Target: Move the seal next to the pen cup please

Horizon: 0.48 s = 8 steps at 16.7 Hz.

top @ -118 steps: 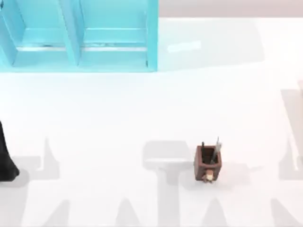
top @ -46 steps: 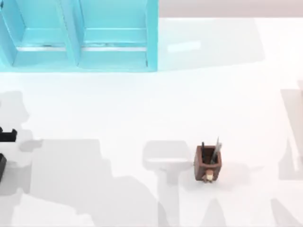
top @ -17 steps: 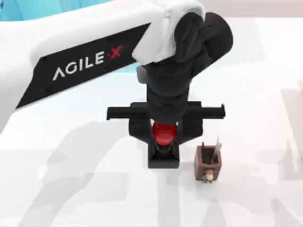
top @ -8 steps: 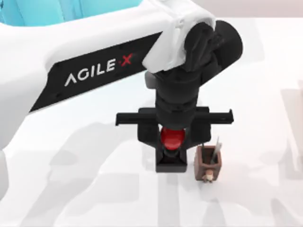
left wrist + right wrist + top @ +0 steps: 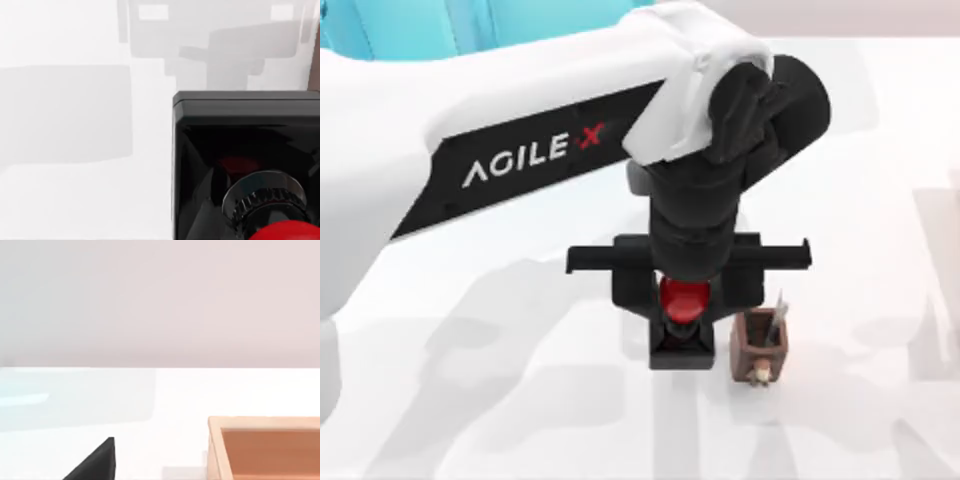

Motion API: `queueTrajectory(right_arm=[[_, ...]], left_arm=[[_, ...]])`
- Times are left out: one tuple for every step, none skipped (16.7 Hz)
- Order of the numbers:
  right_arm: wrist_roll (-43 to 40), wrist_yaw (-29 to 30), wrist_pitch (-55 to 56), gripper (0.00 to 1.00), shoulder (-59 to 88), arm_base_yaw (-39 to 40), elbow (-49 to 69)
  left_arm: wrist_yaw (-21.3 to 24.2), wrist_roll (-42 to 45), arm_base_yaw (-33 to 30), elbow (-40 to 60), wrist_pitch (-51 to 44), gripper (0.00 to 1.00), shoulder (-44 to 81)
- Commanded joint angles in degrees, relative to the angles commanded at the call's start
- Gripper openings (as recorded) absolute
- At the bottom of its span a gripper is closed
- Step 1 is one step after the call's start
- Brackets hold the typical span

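Seal (image 5: 684, 300) (left-gripped) just beside pen cup (image 5: 758, 345)

Left arm reaches across — its hand (image 5: 682, 312) pointing down, seemingly clamped.

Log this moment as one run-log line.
left gripper: shut on seal | seal: just left of pen cup, contact with table unclear | right arm: parked

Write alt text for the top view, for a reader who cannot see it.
The left arm's hand grips a red-knobbed stamp on a black square base, just left of a small brown square pen holder on a white table. A turquoise shelf sits at the far left.
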<state>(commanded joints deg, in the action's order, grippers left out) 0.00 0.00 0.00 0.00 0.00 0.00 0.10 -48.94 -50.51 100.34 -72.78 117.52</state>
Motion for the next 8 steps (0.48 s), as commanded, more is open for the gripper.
queueTrajectory(right_arm=[[0.0, 0.0, 0.0, 1.0, 0.0, 0.0, 0.0], [0.0, 0.0, 0.0, 1.0, 0.0, 0.0, 0.0], [0.0, 0.0, 0.0, 1.0, 0.0, 0.0, 0.0], [0.0, 0.0, 0.0, 1.0, 0.0, 0.0, 0.0], [0.0, 0.0, 0.0, 1.0, 0.0, 0.0, 0.0], [0.0, 0.0, 0.0, 1.0, 0.0, 0.0, 0.0], [0.0, 0.0, 0.0, 1.0, 0.0, 0.0, 0.0], [0.0, 0.0, 0.0, 1.0, 0.0, 0.0, 0.0]], left_arm=[[0.0, 0.0, 0.0, 0.0, 0.0, 0.15, 0.0], [0.0, 0.0, 0.0, 0.0, 0.0, 0.23, 0.0], [0.0, 0.0, 0.0, 0.0, 0.0, 0.3, 0.0], [0.0, 0.0, 0.0, 0.0, 0.0, 0.38, 0.0], [0.0, 0.0, 0.0, 0.0, 0.0, 0.45, 0.0], [0.0, 0.0, 0.0, 0.0, 0.0, 0.53, 0.0], [0.0, 0.0, 0.0, 0.0, 0.0, 0.6, 0.0], [0.0, 0.0, 0.0, 0.0, 0.0, 0.68, 0.0]])
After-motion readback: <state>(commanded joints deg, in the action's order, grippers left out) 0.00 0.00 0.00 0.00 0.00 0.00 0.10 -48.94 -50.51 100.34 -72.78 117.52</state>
